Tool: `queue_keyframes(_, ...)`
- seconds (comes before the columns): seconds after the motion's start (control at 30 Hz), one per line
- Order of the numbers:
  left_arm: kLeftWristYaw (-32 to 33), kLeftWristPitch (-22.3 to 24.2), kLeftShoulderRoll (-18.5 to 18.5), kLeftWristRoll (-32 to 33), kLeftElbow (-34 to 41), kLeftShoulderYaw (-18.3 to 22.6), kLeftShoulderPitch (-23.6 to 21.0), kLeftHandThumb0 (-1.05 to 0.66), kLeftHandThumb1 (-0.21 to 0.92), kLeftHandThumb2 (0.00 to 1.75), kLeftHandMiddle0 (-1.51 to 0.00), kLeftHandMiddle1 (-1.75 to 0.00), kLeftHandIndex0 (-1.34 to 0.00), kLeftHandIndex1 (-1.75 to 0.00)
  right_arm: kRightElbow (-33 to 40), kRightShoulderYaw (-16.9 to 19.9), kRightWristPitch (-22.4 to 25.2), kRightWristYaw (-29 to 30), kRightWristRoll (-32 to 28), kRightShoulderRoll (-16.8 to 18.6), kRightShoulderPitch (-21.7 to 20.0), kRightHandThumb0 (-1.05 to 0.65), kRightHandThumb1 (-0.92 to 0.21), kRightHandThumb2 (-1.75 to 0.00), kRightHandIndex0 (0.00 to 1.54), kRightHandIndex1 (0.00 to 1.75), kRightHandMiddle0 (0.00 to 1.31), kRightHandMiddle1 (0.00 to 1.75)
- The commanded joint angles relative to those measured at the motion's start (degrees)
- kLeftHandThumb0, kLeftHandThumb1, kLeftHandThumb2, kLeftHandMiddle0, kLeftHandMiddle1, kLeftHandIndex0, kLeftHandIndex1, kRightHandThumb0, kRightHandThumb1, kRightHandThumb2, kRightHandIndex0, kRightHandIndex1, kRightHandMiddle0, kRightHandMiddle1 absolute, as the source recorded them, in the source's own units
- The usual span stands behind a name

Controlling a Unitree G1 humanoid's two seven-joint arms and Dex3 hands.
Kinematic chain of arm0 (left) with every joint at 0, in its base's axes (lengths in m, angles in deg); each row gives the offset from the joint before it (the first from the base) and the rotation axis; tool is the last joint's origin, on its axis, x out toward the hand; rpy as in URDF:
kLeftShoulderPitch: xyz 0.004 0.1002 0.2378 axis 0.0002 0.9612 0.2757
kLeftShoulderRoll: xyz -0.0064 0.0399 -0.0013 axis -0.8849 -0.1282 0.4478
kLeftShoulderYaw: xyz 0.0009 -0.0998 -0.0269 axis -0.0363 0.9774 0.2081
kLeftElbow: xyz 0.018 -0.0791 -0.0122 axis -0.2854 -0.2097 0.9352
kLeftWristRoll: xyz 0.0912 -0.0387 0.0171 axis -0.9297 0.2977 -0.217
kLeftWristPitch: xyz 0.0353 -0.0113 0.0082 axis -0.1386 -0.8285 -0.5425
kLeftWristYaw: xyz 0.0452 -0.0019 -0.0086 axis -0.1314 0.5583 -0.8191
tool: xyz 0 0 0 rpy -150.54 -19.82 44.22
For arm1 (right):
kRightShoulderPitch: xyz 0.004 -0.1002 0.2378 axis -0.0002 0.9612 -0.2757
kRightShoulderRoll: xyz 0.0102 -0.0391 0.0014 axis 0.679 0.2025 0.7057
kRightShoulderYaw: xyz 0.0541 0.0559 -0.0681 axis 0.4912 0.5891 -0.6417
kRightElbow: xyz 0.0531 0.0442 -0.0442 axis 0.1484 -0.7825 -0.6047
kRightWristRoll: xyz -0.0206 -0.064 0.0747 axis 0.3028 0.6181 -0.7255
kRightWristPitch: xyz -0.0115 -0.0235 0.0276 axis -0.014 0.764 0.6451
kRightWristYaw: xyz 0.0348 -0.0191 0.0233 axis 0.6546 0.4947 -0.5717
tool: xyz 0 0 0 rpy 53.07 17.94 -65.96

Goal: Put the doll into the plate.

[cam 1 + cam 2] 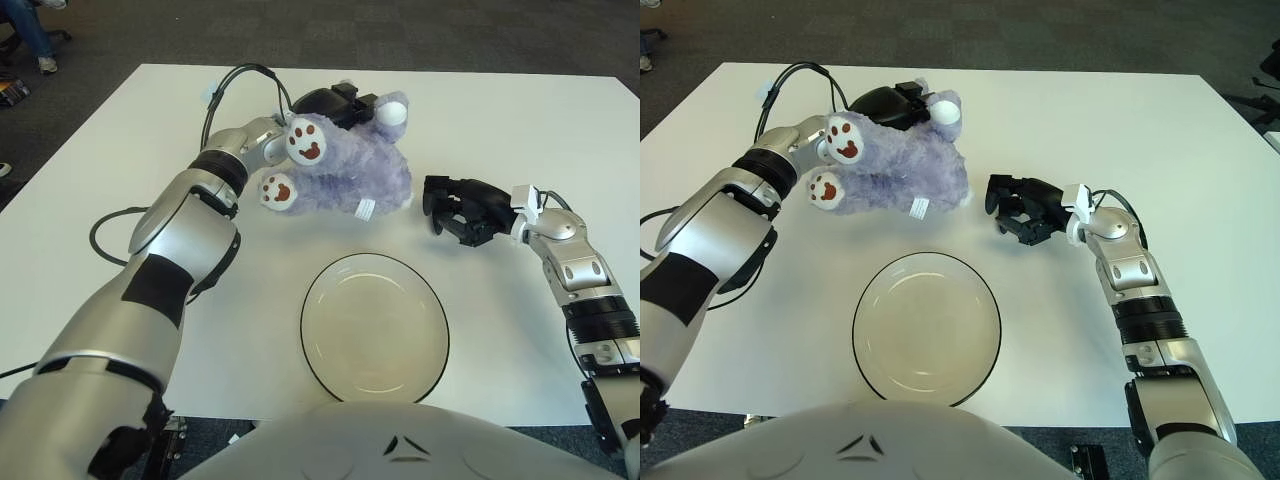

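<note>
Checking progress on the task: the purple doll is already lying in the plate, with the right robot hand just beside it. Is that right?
Not quite. The doll is not in the plate; it lies beyond it, above the table, held by the left robot hand. The right robot hand is indeed beside it, as the left eye view shows.

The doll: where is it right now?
In the left eye view the purple doll is held above the table just beyond the plate, left hand gripping it, right hand apart on its right.

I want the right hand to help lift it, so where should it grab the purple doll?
Probably the doll's plump body at its right end, coming in from the right. That side faces the right hand with bare table between; the left hand shows at the far top.
</note>
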Motion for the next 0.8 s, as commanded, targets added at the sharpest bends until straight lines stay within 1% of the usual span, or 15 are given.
queue_keyframes(0.0,-1.9,0.2,-1.3,2.7,0.9,2.3,0.4,-0.01,0.25,1.37,-0.60,-1.75,-0.55,-1.64,-3.9,-2.8,3.8,0.5,4.3,-0.6,3.9,-0.24,-0.83,-0.60,0.91,1.75,0.28,1.68)
queue_keyframes(0.1,-3.8,-0.5,-1.7,4.3,1.5,3.6,0.9,-0.01,0.25,1.38,-0.56,-1.75,-0.54,-1.71,-4.0,-3.1,4.1,0.8,4.3,-0.7,3.8,-0.31,-0.89,-0.49,1.13,1.75,0.28,1.66)
queue_keyframes(0.2,-5.9,-2.0,-2.5,6.3,2.9,5.0,1.9,-0.01,0.25,1.39,-0.55,-1.75,-0.53,-1.73,-4.4,-3.2,4.4,0.7,4.3,-0.7,3.7,-0.34,-0.91,-0.47,1.21,1.75,0.26,1.67)
queue_keyframes(0.43,-8.6,-4.9,-3.6,9.1,5.6,6.9,3.7,-0.01,0.28,1.37,-0.53,-1.75,-0.51,-1.75,-4.6,-3.4,6.0,0.8,4.5,-0.8,3.4,-0.35,-0.92,-0.49,1.25,1.75,0.22,1.71)
queue_keyframes(0.57,-11.3,-9.5,-4.7,12.1,9.8,8.5,6.3,-0.01,0.25,1.40,-0.55,-1.75,-0.54,-1.75,-5.1,-3.6,6.4,1.1,4.8,-0.7,3.1,-0.35,-0.92,-0.49,1.26,1.75,0.21,1.72)
queue_keyframes(0.77,-13.6,-12.3,-4.4,14.4,10.2,10.0,7.3,-0.01,0.19,1.46,-0.59,-1.75,-0.58,-1.75,-6.7,-3.6,6.4,1.3,4.8,-0.4,2.4,-0.35,-0.92,-0.50,1.26,1.75,0.21,1.72)
